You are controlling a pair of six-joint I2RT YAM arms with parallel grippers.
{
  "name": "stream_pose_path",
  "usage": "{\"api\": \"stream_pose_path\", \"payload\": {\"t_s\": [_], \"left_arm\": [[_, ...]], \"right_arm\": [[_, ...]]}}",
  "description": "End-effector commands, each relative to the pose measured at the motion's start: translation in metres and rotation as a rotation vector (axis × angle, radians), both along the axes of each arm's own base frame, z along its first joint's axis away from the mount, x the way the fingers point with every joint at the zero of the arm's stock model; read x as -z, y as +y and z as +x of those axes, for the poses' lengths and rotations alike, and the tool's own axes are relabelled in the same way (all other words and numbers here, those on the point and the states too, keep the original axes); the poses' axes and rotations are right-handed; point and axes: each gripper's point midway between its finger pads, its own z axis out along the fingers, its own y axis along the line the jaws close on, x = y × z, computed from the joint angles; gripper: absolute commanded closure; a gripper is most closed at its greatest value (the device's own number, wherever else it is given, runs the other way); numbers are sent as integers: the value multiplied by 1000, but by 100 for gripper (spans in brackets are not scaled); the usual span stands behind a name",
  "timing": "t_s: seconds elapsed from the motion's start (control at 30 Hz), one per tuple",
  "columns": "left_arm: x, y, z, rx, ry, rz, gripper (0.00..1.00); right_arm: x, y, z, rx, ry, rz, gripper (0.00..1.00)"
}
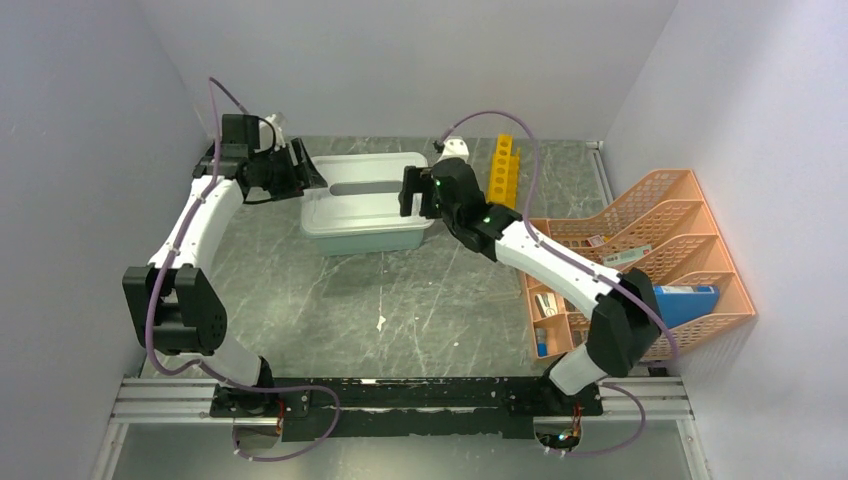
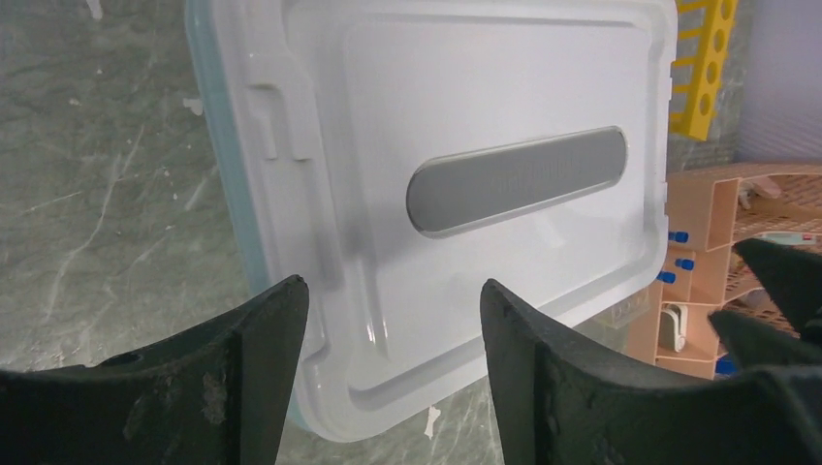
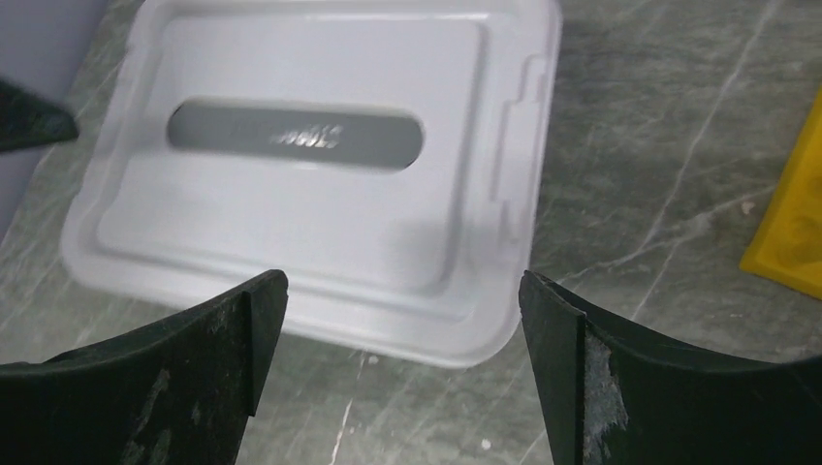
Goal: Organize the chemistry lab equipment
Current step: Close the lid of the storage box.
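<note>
The yellow test-tube rack lies at the back right of the table; it also shows in the left wrist view and the right wrist view. Small blue-capped tubes lie beside the orange organiser. My left gripper is open and empty at the closed tub's left end, its jaws over the lid's corner. My right gripper is open and empty at the tub's right end. The ring stand, wire triangles, hose and stick are out of view.
The pale teal tub with its grey-white lid on sits at the back centre between both grippers. The orange mesh organiser with a blue box stands at the right wall.
</note>
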Motion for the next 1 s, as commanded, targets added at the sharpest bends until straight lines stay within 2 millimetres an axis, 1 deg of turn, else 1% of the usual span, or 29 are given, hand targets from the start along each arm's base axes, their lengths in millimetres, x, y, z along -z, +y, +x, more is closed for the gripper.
{"api": "stream_pose_path", "payload": {"t_s": [0.0,0.1,0.17,0.27,0.33,0.4,0.5,0.63,0.8,0.97], "left_arm": [[-8,7,14,-56,-68,74,29],[-12,17,15,-99,-80,130,25],[-17,23,15,-123,-101,160,17],[-18,30,13,-144,-115,194,12],[-15,29,12,-134,-115,199,10],[-10,25,12,-110,-104,185,8],[0,19,11,-79,-77,167,8],[7,19,10,-78,-58,168,8],[12,17,9,-73,-51,159,8],[17,15,8,-61,-43,150,7]], "right_arm": [[2,-11,31,103,40,64,7],[9,-15,49,125,60,60,7],[14,-15,61,132,73,62,7],[22,-8,72,114,95,71,8],[25,-2,78,96,101,71,9],[29,2,83,85,112,68,9],[34,5,88,86,121,58,10],[44,6,92,92,136,36,11],[48,10,91,75,155,42,12],[53,19,87,40,184,60,17]]}}
